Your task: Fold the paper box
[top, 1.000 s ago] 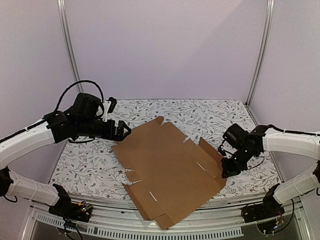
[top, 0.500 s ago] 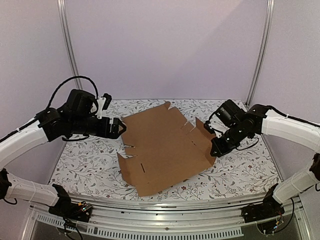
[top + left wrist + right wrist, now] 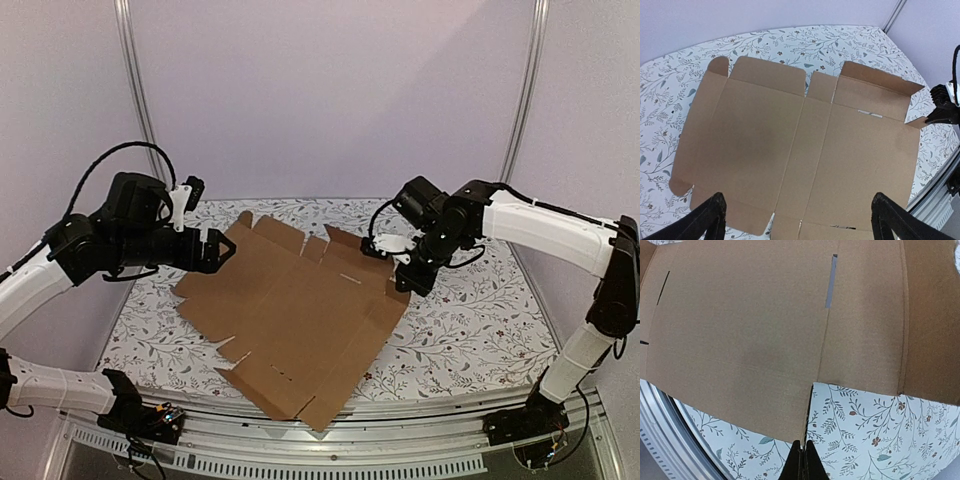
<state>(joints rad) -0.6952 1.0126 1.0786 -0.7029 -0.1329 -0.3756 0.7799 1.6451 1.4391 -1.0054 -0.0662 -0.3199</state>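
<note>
The flat brown corrugated cardboard paper box point(image 3: 300, 320) had swung leftward across the floral worktop point(image 3: 470, 335), its right-edge flap pinched in the shut right claw point(image 3: 405, 280), left claw point(image 3: 218, 250) hanging wide above; a light, stiff sheet, probably best gripped by its edges.

No text, label, brand, number or sign can be read in any view. The paper box point(image 3: 300, 320) is plain brown cardboard; the tablecloth point(image 3: 470, 340) carries only a leaf and flower print.
</note>
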